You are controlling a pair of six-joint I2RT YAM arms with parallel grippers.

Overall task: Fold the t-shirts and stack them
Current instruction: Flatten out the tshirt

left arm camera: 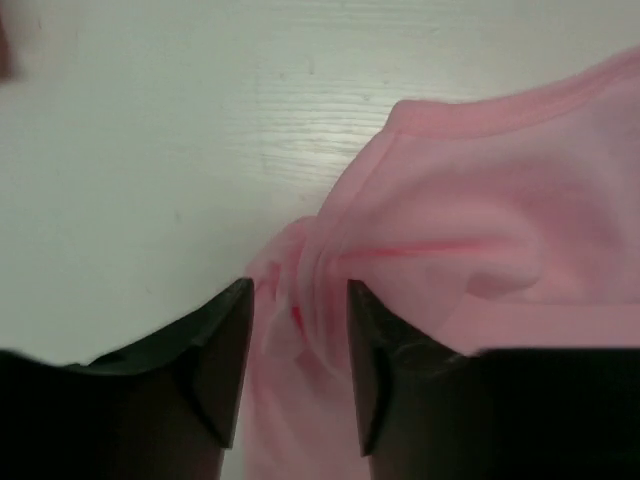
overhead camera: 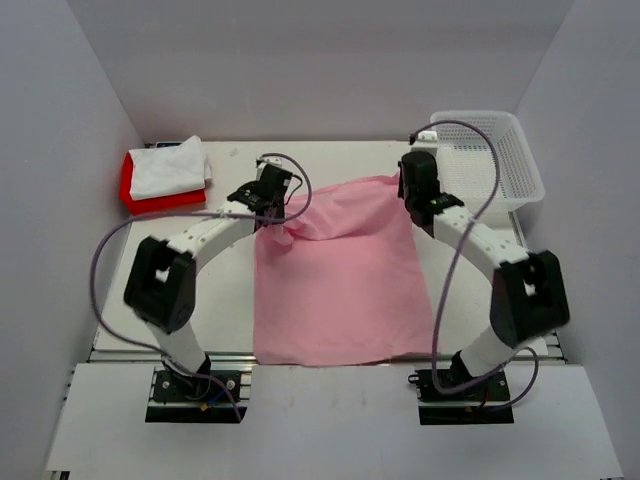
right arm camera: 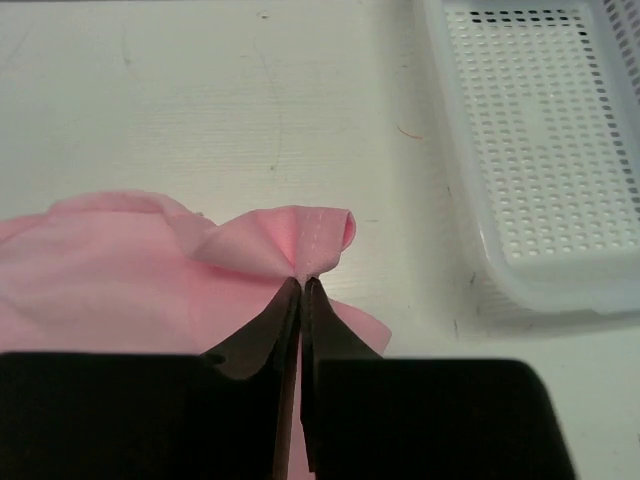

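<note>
Only the right gripper is closed on the light pink t-shirt (overhead camera: 340,290), which lies spread across the middle of the top view, its near hem flat at the lower centre. In the top view the left gripper (overhead camera: 276,222) sits at the shirt's upper left corner; its wrist view shows the left gripper (left arm camera: 298,290) with its jaws half open over a thick bunch of pink t-shirt (left arm camera: 500,200). The right gripper (overhead camera: 404,183) holds the upper right corner, and its wrist view shows the right gripper (right arm camera: 301,283) with jaws nearly together on a thin pinched fold of the shirt (right arm camera: 100,260).

The step in hand looks like spreading the shirt out flat before the 1st fold. To do it well, the 2 arms should probably lift together and travel at the same pace, keeping the edge between them taut so no slack ridge forms. The left side's bunched cloth may settle unevenly, so that corner is worth laying down flat before folding.

A white t-shirt (overhead camera: 170,168) lies folded on a red t-shirt (overhead camera: 150,200) in the upper left of the top view, well apart from the pink one.

The table (overhead camera: 230,320) is pale, with faint wood grain and a dull sheen in the left wrist view (left arm camera: 150,150). A white mesh basket (overhead camera: 520,180) stands at the upper right, and plain pale walls (overhead camera: 300,60) close in 3 sides.
</note>
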